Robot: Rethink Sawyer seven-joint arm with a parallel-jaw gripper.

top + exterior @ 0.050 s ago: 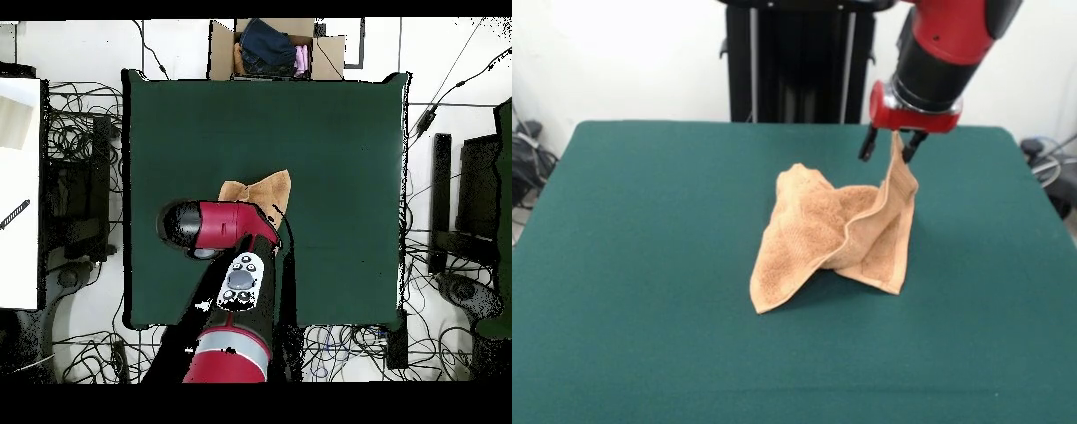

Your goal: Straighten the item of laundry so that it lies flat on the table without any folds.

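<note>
The orange-tan towel (830, 234) is bunched in folds near the middle of the green surface (644, 265), one corner lifted up to the open claw (893, 147).

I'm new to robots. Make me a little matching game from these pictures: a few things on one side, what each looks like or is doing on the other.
Things:
1. towel
2. table
3. gripper
4. cardboard box

States:
a. dark green top
b. open at a raised corner
c. crumpled, partly lifted
d. beyond the table's edge, clothes inside

Pairs: 1-c, 2-a, 3-b, 4-d
</note>
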